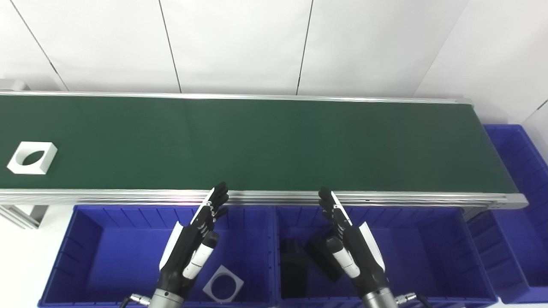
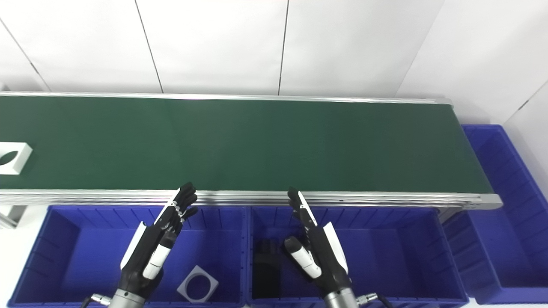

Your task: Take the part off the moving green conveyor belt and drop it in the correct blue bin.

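Observation:
A white square part with a round hole (image 1: 32, 158) lies at the far left of the green conveyor belt (image 1: 265, 145); in the right eye view it is cut by the left edge (image 2: 10, 158). My left hand (image 1: 192, 244) is open and empty above the left blue bin (image 1: 85, 239), far to the right of the part. My right hand (image 1: 349, 246) is open and empty above the middle blue bin (image 1: 428, 252). Both hands hover just in front of the belt's near rail.
The left bin holds a white square part with a hole (image 1: 223, 284). The middle bin holds black parts (image 1: 299, 261). A third blue bin (image 1: 520, 205) stands past the belt's right end. An aluminium rail (image 1: 274, 197) runs along the belt's near edge.

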Controlling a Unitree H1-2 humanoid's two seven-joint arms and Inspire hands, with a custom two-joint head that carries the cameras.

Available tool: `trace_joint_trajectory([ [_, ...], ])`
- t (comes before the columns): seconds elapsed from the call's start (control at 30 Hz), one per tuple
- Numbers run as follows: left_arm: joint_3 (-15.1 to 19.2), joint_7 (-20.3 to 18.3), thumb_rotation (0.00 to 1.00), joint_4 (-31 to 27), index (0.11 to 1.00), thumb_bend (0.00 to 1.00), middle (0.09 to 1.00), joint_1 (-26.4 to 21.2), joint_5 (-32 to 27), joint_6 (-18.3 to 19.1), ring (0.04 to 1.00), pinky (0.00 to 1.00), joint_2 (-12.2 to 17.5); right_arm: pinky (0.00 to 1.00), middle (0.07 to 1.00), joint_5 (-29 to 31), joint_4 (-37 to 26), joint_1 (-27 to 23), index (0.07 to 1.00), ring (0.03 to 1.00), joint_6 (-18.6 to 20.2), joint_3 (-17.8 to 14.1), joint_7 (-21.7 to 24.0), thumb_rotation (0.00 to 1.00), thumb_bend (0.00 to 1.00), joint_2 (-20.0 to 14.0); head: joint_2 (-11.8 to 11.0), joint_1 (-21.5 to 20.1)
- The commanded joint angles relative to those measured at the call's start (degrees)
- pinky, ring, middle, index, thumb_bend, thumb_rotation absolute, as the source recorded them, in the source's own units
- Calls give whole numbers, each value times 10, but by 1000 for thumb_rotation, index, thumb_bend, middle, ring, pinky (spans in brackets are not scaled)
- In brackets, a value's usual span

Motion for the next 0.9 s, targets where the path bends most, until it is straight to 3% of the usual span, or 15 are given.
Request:
trace_joint_trajectory([
  [0.0,1,-1,928,-11,957,722,974,-7,-3,-16,963,919,-1,934,971,1,-11,-4,988,961,-1,-1,3,1000,797,0,-4,8],
  [0.17,-3,0,910,2,949,752,966,-3,-2,-26,956,912,-6,928,969,4,7,-1,980,953,-32,-6,-2,998,766,-6,-26,69],
  [0.2,-5,2,908,6,949,766,966,-2,1,-29,956,912,-9,928,968,10,8,1,980,953,-34,-8,-1,999,764,-8,-32,94],
  [0.27,-7,4,913,14,947,778,964,-2,11,-35,952,909,-10,934,970,15,4,4,985,962,-27,-10,3,999,772,-12,-37,104],
  [0.5,-9,16,924,46,950,725,970,-4,41,-61,961,932,-15,942,970,13,6,6,986,965,-32,-10,2,1000,723,-21,-70,117],
  [0.87,-8,21,926,91,942,782,963,-15,33,-87,949,925,-13,963,975,8,41,0,986,974,-64,-6,-7,969,699,-15,-113,107],
])
